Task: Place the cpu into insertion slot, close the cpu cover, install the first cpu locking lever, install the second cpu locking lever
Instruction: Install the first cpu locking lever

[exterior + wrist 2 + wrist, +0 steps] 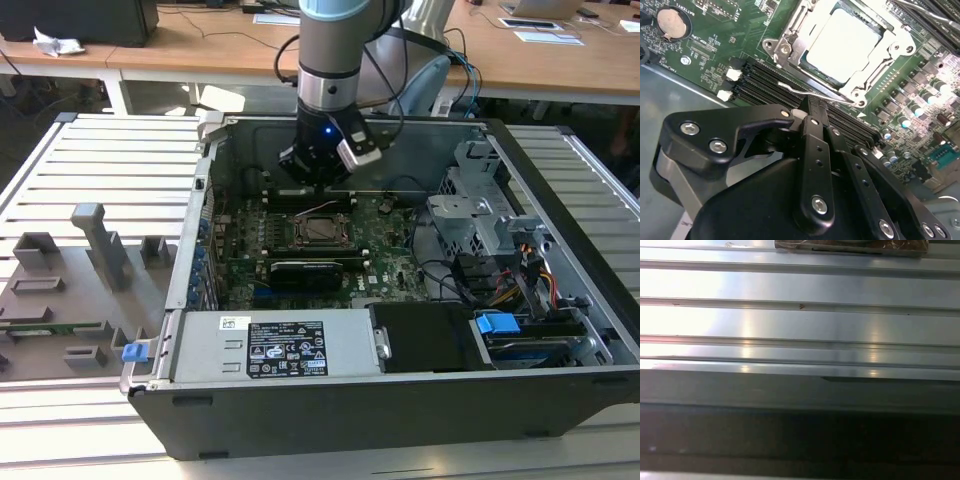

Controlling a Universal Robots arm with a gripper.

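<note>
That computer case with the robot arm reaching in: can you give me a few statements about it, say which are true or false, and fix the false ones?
1. The cpu sits in the insertion slot. True.
2. The cpu cover is closed over the chip. True.
3. The gripper holds the cpu. False: it is beside the socket, by a thin metal lever.
4. The memory slots are full of cards. False: they look empty.
5. The case has its side panel on. False: it lies open.
</note>
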